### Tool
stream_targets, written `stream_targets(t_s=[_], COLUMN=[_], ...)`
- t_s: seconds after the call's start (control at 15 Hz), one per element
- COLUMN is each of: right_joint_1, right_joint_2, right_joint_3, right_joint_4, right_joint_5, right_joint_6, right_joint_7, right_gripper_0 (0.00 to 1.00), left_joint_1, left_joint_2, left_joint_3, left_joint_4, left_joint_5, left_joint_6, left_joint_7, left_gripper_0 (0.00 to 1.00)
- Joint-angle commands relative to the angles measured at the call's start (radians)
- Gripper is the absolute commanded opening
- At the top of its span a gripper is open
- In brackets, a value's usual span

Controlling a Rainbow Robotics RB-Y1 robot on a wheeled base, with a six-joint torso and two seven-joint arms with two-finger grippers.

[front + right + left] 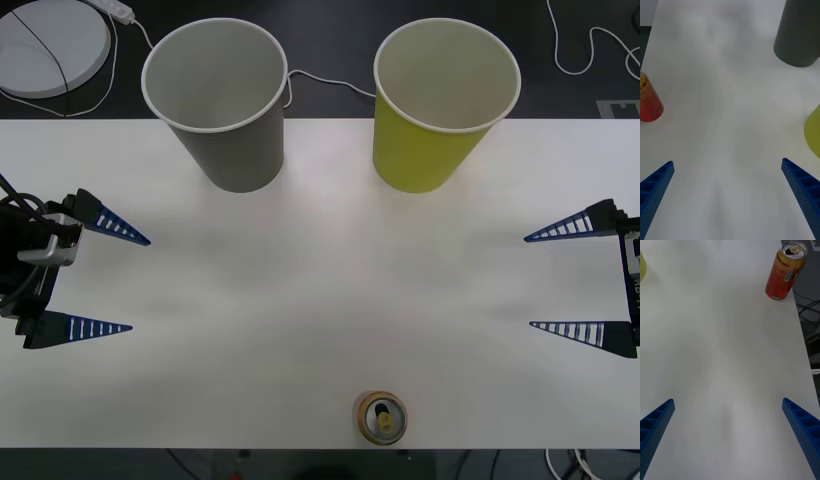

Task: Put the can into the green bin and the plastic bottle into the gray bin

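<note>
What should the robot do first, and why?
Probably reach the right pincer toward the can. Both pincers are open and hold nothing, the can stands upright at the table's near edge, slightly on the right, and the green bin stands on that side too.

The white table (320,300) lay bare across its middle, from the left gripper (95,280) at one side edge to the right gripper (560,282) at the other; both had fingers spread wide, holding nothing. Two obstacles stood at the far edge: the gray bin (222,105) and the green bin (440,105), upright and apart, with a gap of bare table between them (mouths open upward, unobstructed from above). The can (380,417) stood upright at the near edge, well apart from both bins and both grippers, with open table on three sides.
</note>
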Motion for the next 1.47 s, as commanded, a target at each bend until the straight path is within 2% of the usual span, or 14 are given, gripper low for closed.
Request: stream_targets(t_s=[0.07, 0.33, 0.73, 0.87, 1.07, 1.47], right_joint_1=[0.0, 0.0, 0.044, 0.058, 0.043, 0.038], right_joint_2=[0.0, 0.005, 0.003, 0.003, -0.005, -0.117], right_joint_3=[0.0, 0.002, 0.003, 0.003, 0.008, 0.16], right_joint_4=[0.0, 0.005, 0.008, 0.017, 0.144, 0.347], right_joint_5=[0.0, -0.028, -0.028, -0.029, -0.055, -0.183], right_joint_6=[0.0, 0.0, 0.0, 0.0, 0.0, 0.0], right_joint_7=[0.0, 0.011, 0.055, 0.144, 0.279, 0.502], right_gripper_0=[1.0, 1.0, 1.0, 1.0, 1.0, 1.0], left_joint_1=[0.0, 0.0, 0.0, 0.0, 0.0, 0.0], left_joint_2=[0.0, 0.0, 0.0, 0.0, 0.0, 0.0], left_joint_3=[0.0, 0.0, 0.0, 0.0, 0.0, 0.0], left_joint_4=[0.0, 0.0, 0.0, 0.0, 0.0, 0.0], left_joint_5=[0.0, 0.0, 0.0, 0.0, 0.0, 0.0], left_joint_6=[0.0, 0.0, 0.0, 0.0, 0.0, 0.0], left_joint_7=[0.0, 0.0, 0.0, 0.0, 0.0, 0.0], left_gripper_0=[1.0, 1.0, 1.0, 1.0, 1.0, 1.0])
